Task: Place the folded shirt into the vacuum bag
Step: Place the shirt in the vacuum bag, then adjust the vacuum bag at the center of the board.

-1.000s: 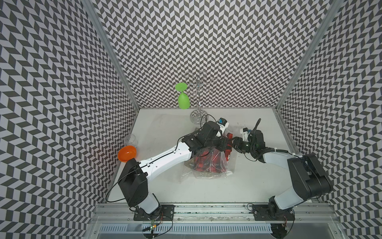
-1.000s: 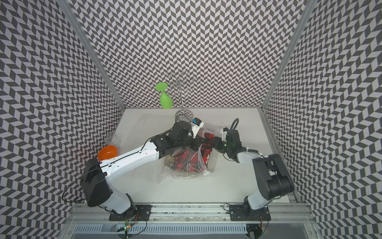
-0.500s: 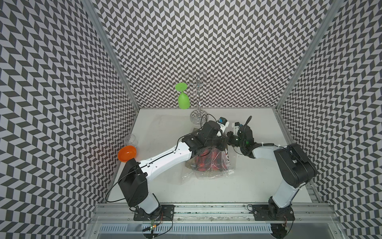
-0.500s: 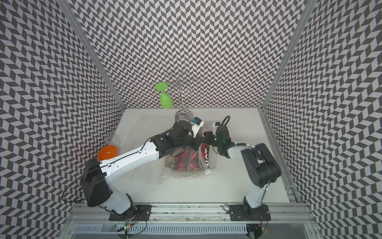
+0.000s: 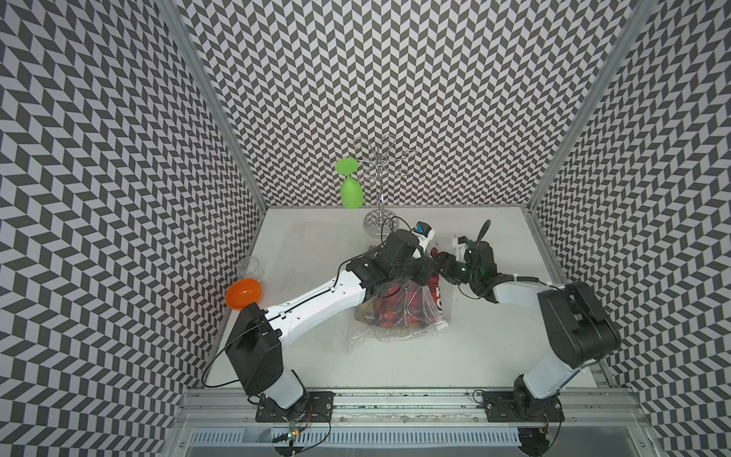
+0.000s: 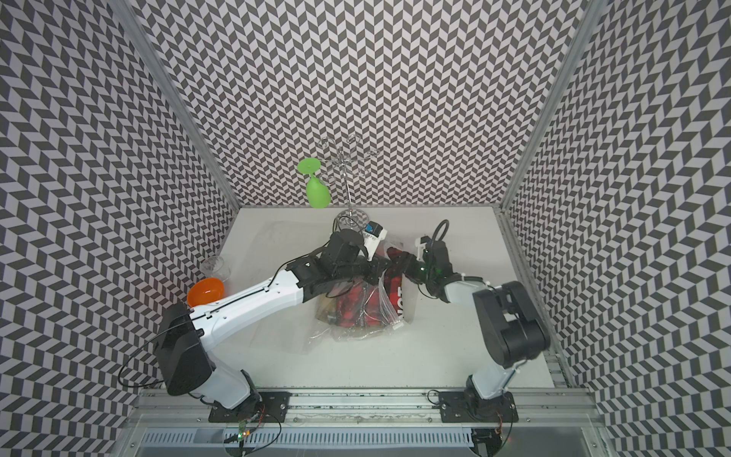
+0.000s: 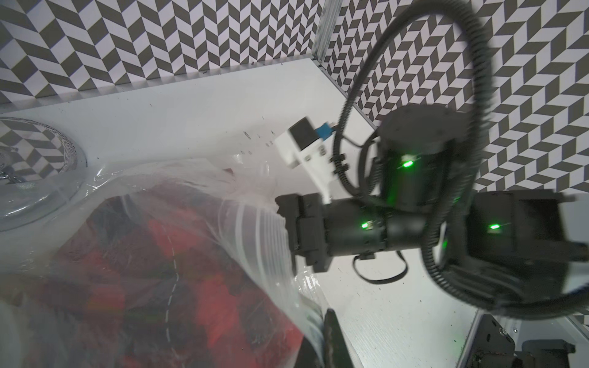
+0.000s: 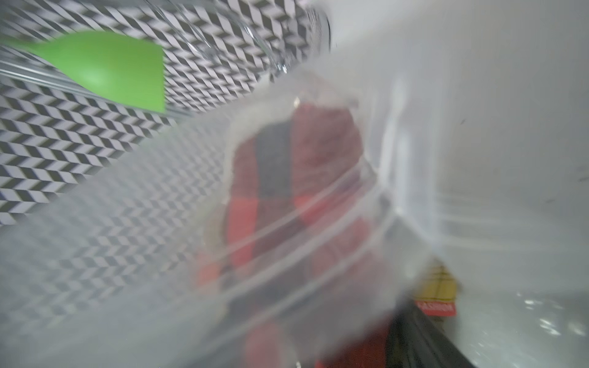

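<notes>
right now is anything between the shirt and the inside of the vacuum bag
Nothing visible does: the red plaid shirt already shows through the clear film of the vacuum bag. The right gripper sits at its zip strip.

I see a clear, glossy, crinkled plastic vacuum bag (image 5: pixel 395 337), a red-and-black checked cloth shirt (image 5: pixel 391 310), a matt white tabletop (image 5: pixel 474 356), a shiny chrome wire rack (image 5: pixel 375 228), a smooth green plastic goblet (image 5: pixel 351 194).

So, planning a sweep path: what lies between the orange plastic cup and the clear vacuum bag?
The left arm's white forearm crosses above bare table between cup and bag, in both top views.
</notes>
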You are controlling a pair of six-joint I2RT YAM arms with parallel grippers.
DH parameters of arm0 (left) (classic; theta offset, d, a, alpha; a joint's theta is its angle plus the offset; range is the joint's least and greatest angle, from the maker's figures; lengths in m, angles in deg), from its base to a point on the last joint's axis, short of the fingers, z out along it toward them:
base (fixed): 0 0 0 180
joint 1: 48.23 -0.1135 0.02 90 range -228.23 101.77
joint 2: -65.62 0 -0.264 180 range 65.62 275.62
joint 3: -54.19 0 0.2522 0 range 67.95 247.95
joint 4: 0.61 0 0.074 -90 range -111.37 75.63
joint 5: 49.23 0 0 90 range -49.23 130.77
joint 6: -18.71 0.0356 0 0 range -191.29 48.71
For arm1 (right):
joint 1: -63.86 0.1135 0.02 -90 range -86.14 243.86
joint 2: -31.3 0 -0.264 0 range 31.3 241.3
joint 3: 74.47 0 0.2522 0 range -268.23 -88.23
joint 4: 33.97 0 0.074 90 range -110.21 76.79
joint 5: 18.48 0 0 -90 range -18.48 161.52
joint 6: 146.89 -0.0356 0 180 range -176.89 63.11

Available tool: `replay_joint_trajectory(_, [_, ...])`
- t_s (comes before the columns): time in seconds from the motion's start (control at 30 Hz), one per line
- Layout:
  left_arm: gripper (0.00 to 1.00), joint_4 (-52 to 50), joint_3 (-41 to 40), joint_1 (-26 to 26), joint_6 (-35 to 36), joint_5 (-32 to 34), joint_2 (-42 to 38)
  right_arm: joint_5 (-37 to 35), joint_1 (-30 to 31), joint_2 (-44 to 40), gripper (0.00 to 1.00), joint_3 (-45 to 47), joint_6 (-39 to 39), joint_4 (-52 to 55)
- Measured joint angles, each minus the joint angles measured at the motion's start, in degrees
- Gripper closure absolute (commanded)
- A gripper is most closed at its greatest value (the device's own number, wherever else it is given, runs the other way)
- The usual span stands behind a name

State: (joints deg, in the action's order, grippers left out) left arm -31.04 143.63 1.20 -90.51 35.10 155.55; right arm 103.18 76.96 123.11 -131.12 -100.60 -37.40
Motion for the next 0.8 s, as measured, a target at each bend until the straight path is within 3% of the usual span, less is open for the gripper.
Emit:
replay_joint_trajectory(0.17, [0.95,-0.07,-0.44,-1.18,-1.22,-0.46,-1.27,2.82,-7.63,-8.96,0.3,8.85,2.27,5.11])
replay_joint_trajectory(0.4, [0.95,-3.54,4.92,-2.97,-1.99,-1.03,-1.88,6.12,-7.28,-13.79,0.34,21.09,-0.96,7.72])
replay_joint_trajectory(0.6, [0.95,-5.7,6.21,-3.06,-2.19,-1.11,-2.23,7.08,-7.28,-12.55,0.36,22.34,-3.1,4.66])
replay_joint_trajectory(0.8, [0.95,-6.4,6.21,-3.08,-2.54,-1.09,-2.86,9.38,-7.28,-4.07,0.45,19.71,-5.03,-3.65])
